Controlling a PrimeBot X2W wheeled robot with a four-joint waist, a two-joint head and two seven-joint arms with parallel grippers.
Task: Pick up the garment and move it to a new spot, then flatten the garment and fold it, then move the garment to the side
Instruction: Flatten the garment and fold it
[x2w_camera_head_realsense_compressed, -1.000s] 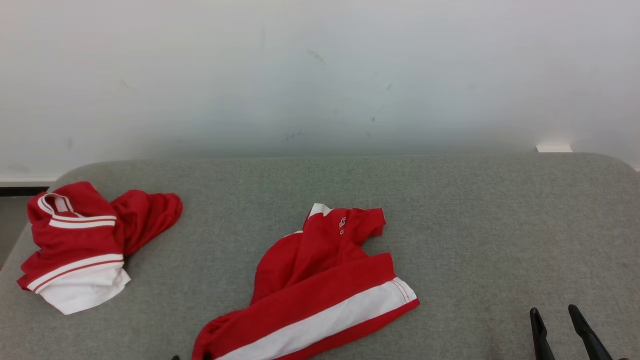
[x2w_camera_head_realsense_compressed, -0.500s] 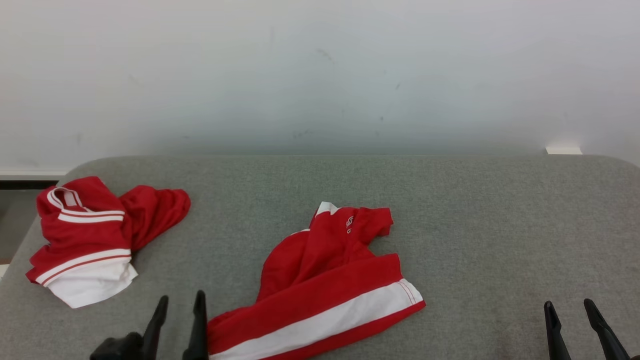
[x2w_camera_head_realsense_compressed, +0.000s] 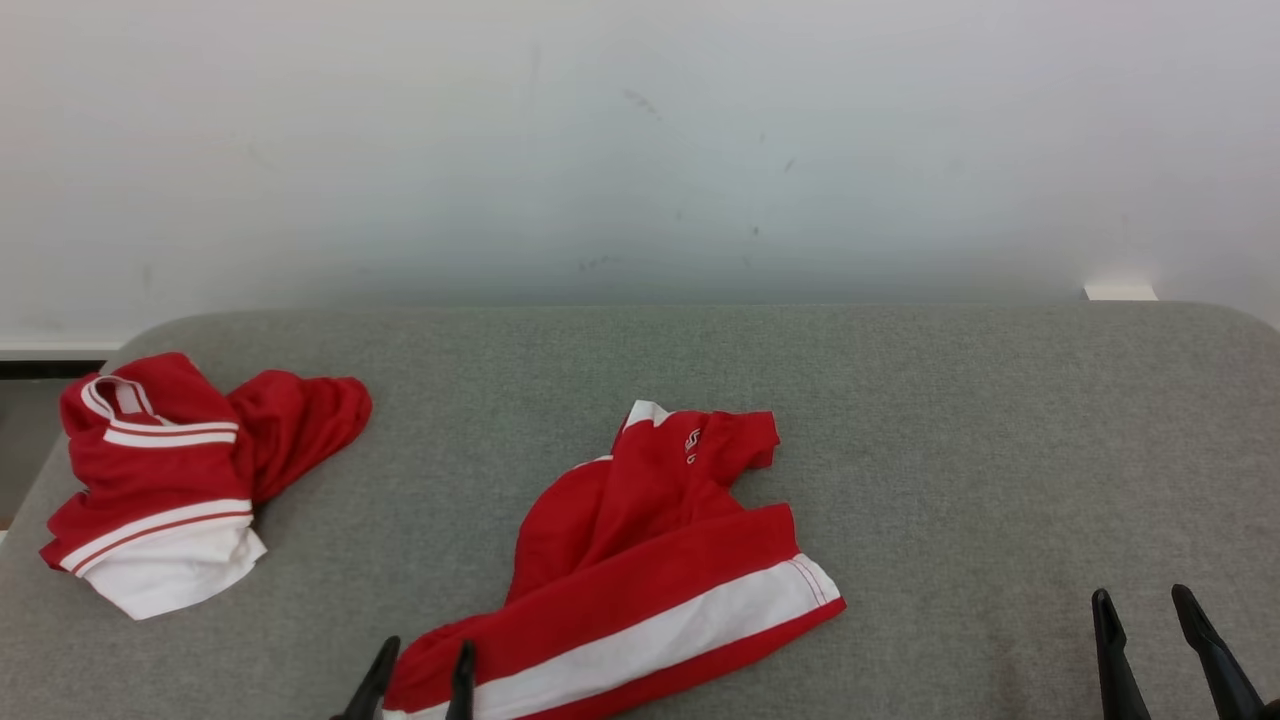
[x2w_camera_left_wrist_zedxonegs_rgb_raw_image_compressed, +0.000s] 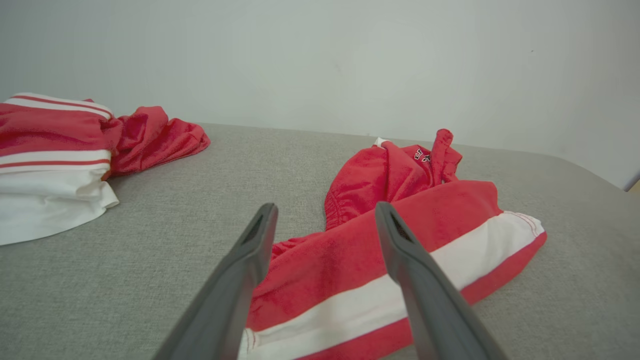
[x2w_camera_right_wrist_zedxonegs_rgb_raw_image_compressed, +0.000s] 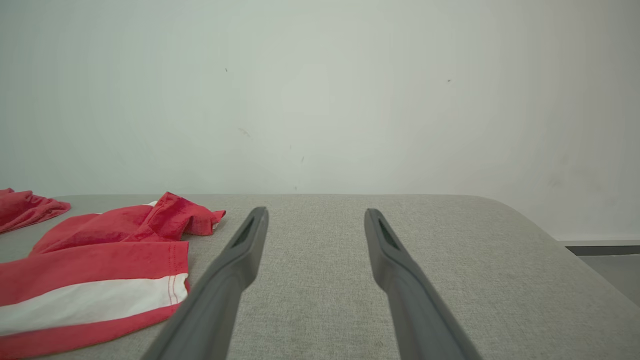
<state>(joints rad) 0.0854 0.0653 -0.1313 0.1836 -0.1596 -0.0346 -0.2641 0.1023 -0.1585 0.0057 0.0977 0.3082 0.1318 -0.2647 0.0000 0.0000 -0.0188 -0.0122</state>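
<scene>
We note left pincer (x2w_camera_head_realsense_compressed: 428, 645) spread, empty. The garment (x2w_camera_head_realsense_compressed: 640, 560) lies on worktop (x2w_camera_head_realsense_compressed: 950, 450), its near end between fingers, striped long axis running ahead-right. Right pincer (x2w_camera_head_realsense_compressed: 1140, 593), also spread and empty, sits well apart. We judge left arm nearer.

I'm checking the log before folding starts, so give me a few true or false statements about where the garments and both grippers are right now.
1. The middle garment and the left garment both lie on the grey surface. True.
2. The left gripper is shut on the middle garment. False: its fingers are open at that garment's near end.
3. The right gripper is open over bare surface. True.
4. The middle garment is folded flat. False: it lies crumpled.
</scene>
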